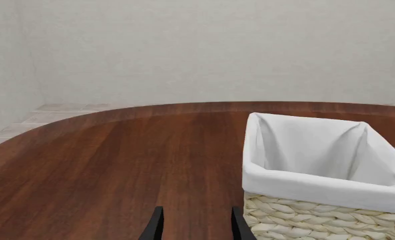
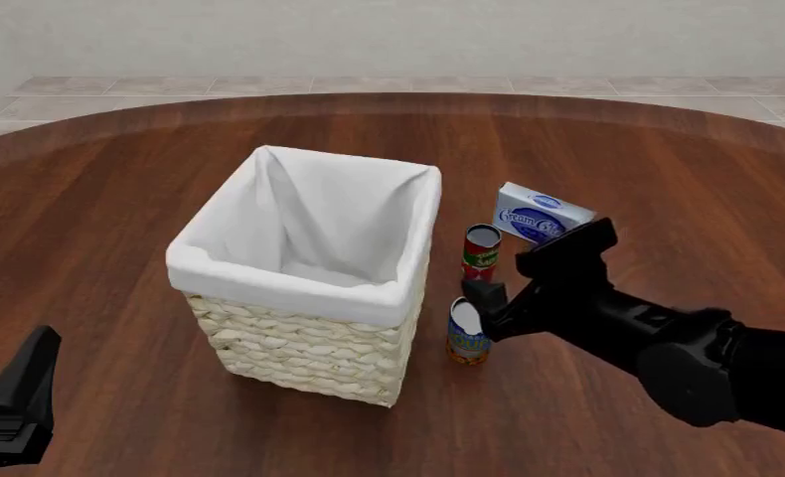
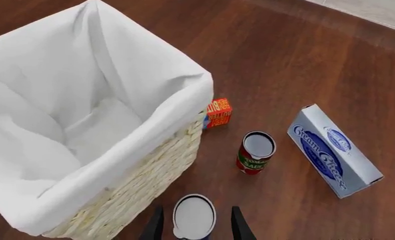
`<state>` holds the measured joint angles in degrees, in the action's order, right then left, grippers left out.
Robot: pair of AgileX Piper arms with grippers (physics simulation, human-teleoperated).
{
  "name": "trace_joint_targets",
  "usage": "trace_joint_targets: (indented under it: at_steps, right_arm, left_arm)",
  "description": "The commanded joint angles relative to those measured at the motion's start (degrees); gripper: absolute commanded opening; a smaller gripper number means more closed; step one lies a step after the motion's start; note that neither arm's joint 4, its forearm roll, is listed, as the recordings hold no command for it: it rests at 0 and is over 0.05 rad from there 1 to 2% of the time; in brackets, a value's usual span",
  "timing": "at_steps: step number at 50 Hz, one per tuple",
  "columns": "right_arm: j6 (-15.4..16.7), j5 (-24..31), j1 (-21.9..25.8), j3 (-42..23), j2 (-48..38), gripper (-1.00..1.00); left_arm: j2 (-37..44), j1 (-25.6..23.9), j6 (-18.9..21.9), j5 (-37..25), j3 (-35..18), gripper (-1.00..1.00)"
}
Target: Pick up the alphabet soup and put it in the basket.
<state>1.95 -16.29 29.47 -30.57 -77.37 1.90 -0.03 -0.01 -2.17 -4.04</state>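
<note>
right end effector [image 3: 194, 225] hangs spread wide over the alphabet soup [image 3: 193, 217] beside the basket [image 3: 151, 165]

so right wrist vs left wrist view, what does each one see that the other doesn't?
Right wrist only: the alphabet soup upright between the open right pincer fingers, the red-and-green can, the cream cheese box, and a small orange box tucked behind the basket corner.
Left wrist only: the open left pincer over bare table, plus the back wall.
Both: the basket with its white lining, and the wooden table.
</note>
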Motion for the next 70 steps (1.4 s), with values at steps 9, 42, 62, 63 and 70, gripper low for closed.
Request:
trace_joint_targets:
  at_steps: [9,42,62,63,70]
  right_arm:
    - [-0.78,-2.0,0.56,0.51,-2.44,1.0]
    - [-1.6,-4.33,0.23,1.49,-4.72,1.0]
    - [-1.82,-5.99,0.11,1.62,-6.87,1.0]
    - [-1.88,-6.03,0.06,1.59,-6.98,1.0]
    - [-2.14,-6.35,0.07,1.51,-7.64,1.0]
  left_arm:
    - [0.01,-0.01,0.0,0.0,0.0,1.0]
    - [0.0,-0.01,0.0,0.0,0.0,1.0]
    - [0.01,0.01,0.0,0.0,0.0,1.0]
    - [0.0,-0.01,0.0,0.0,0.0,1.0]
    - [-0.02,0.01,0.0,-0.01,0.0,1.0]
